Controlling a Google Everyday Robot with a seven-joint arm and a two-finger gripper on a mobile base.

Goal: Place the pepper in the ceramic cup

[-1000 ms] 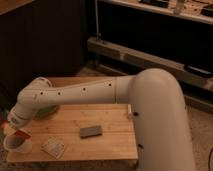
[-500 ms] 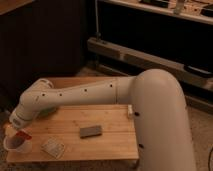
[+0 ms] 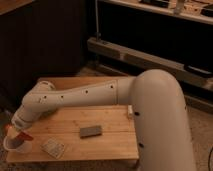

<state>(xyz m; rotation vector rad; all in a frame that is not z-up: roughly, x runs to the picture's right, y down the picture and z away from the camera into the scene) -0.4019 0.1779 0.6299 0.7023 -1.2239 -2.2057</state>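
My gripper is at the far left end of the long white arm, over the table's front left corner. The red pepper shows at the gripper's tip, tilted, right at the upper right rim of the whitish ceramic cup. The cup stands on the table's front left corner, directly under the gripper. The pepper is still held. The arm hides the gripper's upper part.
A grey rectangular block lies in the middle of the wooden table. A flat pale patterned card lies near the front edge, right of the cup. Dark shelving stands behind the table.
The gripper end with the pepper has moved slightly down and right, closer to the cup. The block and card have not moved.
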